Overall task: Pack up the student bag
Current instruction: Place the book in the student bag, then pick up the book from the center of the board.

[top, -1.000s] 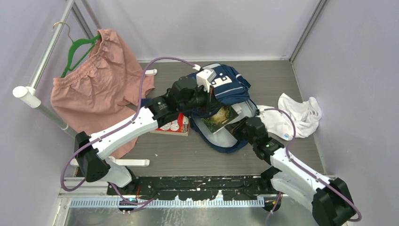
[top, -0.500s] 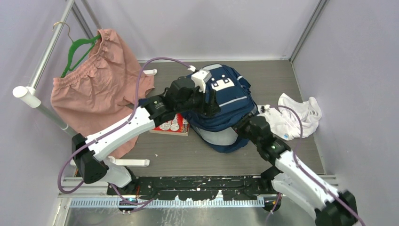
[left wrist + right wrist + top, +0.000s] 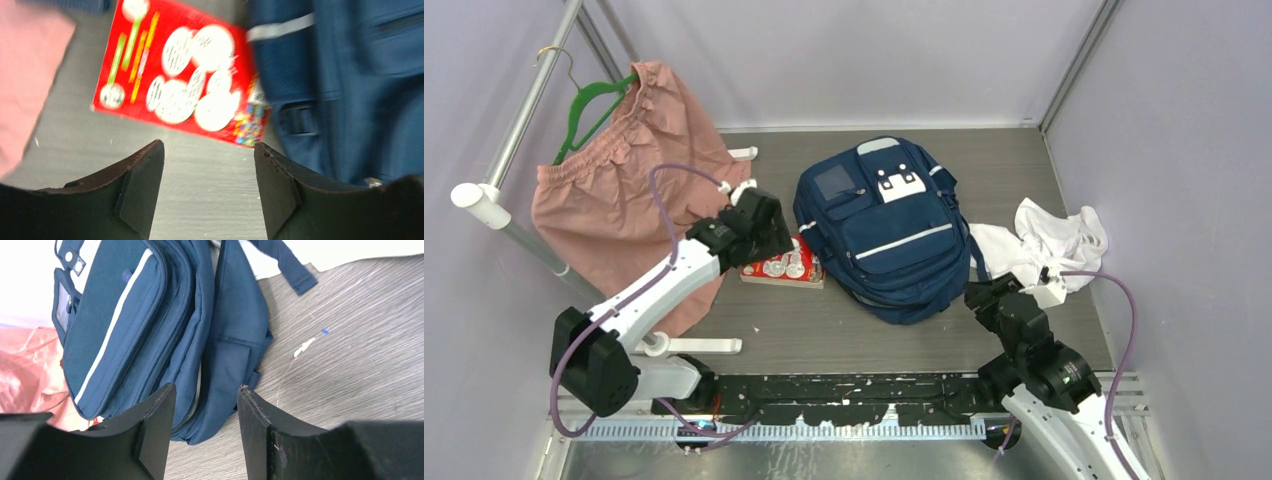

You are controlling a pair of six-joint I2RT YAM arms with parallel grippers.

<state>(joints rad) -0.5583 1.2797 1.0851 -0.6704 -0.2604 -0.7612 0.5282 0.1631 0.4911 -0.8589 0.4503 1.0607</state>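
The student bag (image 3: 884, 225), navy with white stripes and a white patch, lies flat in the middle of the table with its front flap down. My left gripper (image 3: 769, 238) hovers to its left, above a red box (image 3: 782, 265). In the left wrist view the gripper (image 3: 209, 170) is open over bare table, with the red box (image 3: 185, 75) ahead and the bag (image 3: 360, 75) to the right. My right gripper (image 3: 980, 295) sits off the bag's near right corner. In the right wrist view it (image 3: 206, 400) is open and empty, facing the bag (image 3: 150, 315).
A white cloth (image 3: 1049, 240) lies bunched right of the bag. Pink shorts (image 3: 624, 190) on a green hanger (image 3: 589, 105) hang from a rack pole (image 3: 514, 130) at the left. Pale lavender walls enclose the table on three sides.
Both grippers opened and let go of the bag, then pulled back, the left to the left and the right toward the near edge. The bag's flap dropped shut over the book inside.
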